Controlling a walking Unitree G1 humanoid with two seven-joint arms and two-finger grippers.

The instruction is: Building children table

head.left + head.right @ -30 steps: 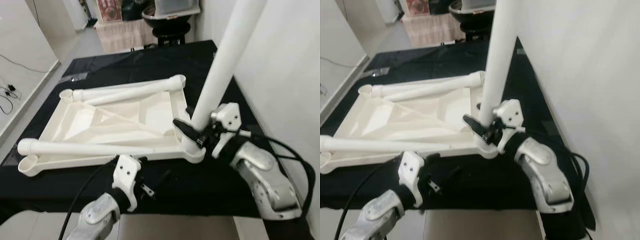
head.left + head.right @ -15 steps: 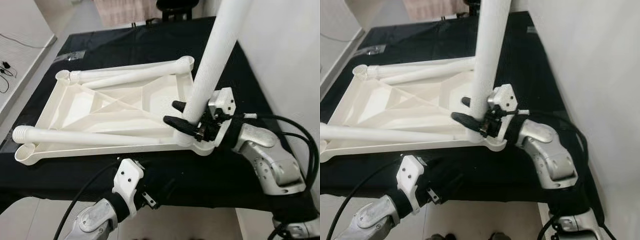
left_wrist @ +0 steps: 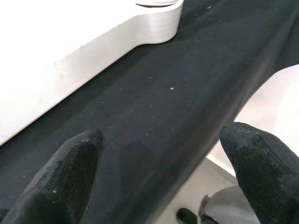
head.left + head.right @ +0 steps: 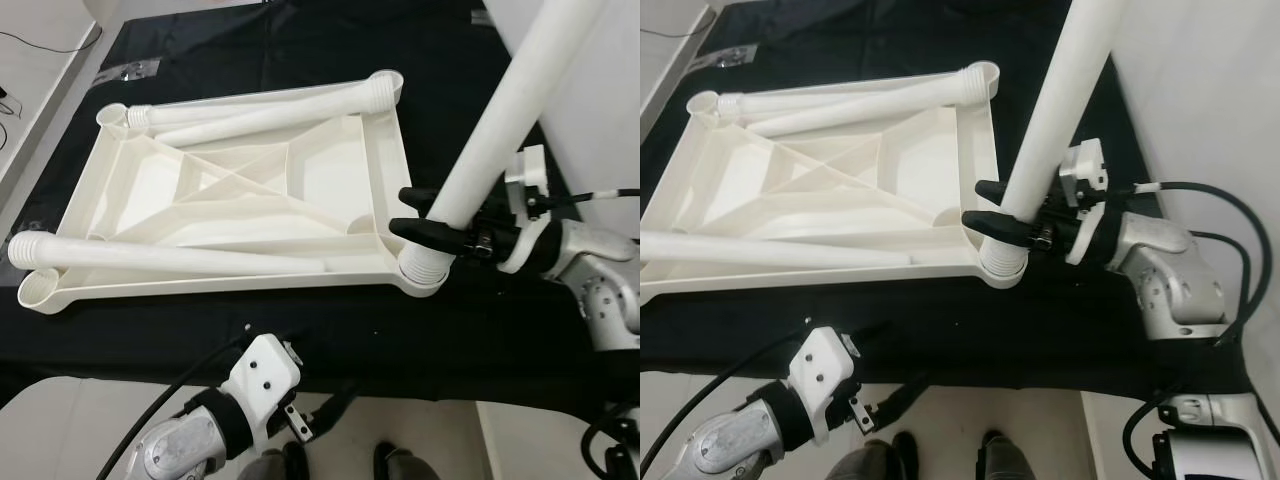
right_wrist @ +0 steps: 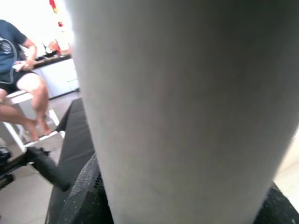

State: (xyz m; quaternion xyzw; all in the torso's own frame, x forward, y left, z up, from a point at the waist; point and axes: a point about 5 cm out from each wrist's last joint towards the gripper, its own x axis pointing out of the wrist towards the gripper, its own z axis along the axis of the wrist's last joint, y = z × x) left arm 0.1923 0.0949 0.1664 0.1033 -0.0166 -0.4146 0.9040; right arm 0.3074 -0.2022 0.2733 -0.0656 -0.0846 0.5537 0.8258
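The white table top [image 4: 330, 190] lies upside down on a black cloth. One white leg [image 4: 500, 130] stands in its near right corner socket [image 4: 425, 272], leaning right, and my right gripper [image 4: 404, 210] is shut on it just above the threaded end. In the right wrist view that leg [image 5: 177, 102] is gripped between the black finger pads [image 5: 84, 196]. Two legs [image 4: 270, 105] lie along the far side and one leg [image 4: 180, 258] along the near side. My left gripper [image 3: 159, 172] hangs open over the cloth's front edge, off the table top's rim [image 3: 70, 51].
A white wall [image 4: 600, 90] rises close on the right. The black cloth [image 4: 300, 330] ends at the near edge, with pale floor [image 4: 1040, 430] and two dark shoes [image 4: 990, 445] below. A person [image 5: 18, 88] sits far off in the right wrist view.
The view has tipped down and nearer. My right gripper still holds the standing leg, its wrist swung out to the right. My left arm still hangs at the cloth's front edge.
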